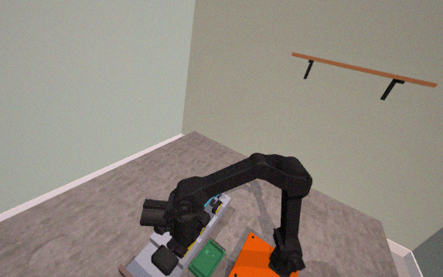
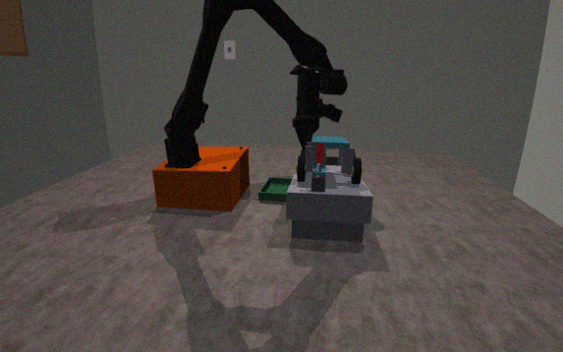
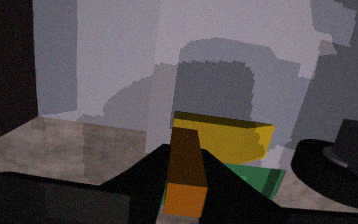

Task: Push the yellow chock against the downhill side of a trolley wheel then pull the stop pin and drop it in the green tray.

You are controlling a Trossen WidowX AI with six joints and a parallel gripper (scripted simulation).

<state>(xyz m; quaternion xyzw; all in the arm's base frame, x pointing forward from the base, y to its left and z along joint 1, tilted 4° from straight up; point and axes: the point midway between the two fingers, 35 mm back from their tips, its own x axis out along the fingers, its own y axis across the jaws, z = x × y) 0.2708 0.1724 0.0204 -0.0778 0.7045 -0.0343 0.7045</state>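
My gripper (image 3: pixel 182 154) is shut on the orange handle of the yellow chock (image 3: pixel 230 143) (image 1: pixel 189 249), near the ramp's tray-side edge. The wrist view shows the chock low over that edge, downhill of a black trolley wheel (image 3: pixel 312 172), with a gap between them. Contact with the ramp is unclear. The trolley (image 1: pixel 211 200) (image 2: pixel 330 143) with its cyan top stands on the grey ramp (image 2: pixel 327 207) (image 3: pixel 115 35). The red-headed stop pin (image 2: pixel 319 153) stands upright at its uphill end. The green tray (image 1: pixel 208 257) (image 2: pixel 276 189) (image 3: pixel 252 176) lies beside the ramp.
The orange base block (image 1: pixel 246 253) (image 2: pixel 197 189) carries the arm, across the tray from the ramp. A brown end board (image 3: pixel 10 65) stands at the ramp's low end. The arm covers part of the trolley in the top view.
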